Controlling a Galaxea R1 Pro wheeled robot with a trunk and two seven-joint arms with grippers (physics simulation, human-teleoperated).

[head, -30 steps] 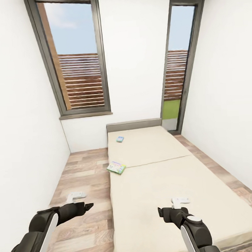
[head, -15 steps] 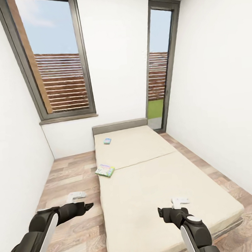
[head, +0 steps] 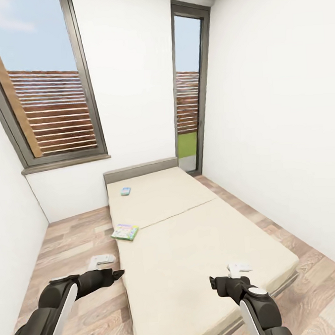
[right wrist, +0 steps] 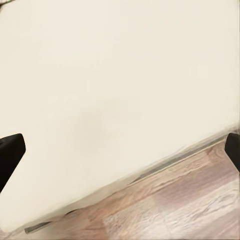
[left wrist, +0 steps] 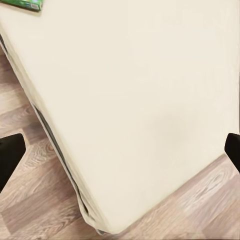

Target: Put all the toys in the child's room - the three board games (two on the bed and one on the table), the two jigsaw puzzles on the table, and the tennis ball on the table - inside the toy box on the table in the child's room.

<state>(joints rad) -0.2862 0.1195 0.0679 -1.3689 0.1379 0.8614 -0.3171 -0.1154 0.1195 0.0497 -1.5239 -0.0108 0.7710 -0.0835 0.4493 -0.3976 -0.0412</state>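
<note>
Two board games lie on the beige bed [head: 191, 235]. The green board game [head: 125, 232] rests at the bed's left edge near the mattress seam, and its corner [left wrist: 22, 4] shows in the left wrist view. The small blue board game [head: 125, 191] lies close to the grey headboard [head: 140, 169]. My left gripper [head: 117, 274] hangs open over the wood floor beside the bed. My right gripper [head: 214, 282] hangs open over the near end of the mattress. Both hold nothing. The table, toy box, jigsaw puzzles and tennis ball are out of view.
A large dark-framed window [head: 44, 105] is at the left of the far wall and a tall narrow glazed door [head: 187, 97] at the right. White walls close in on both sides. Wood-plank floor [head: 73, 247] runs along both sides of the bed.
The whole picture has slid leftward, so the camera has turned right. The bed and games kept their places in the room. Both arms hold the same pose.
</note>
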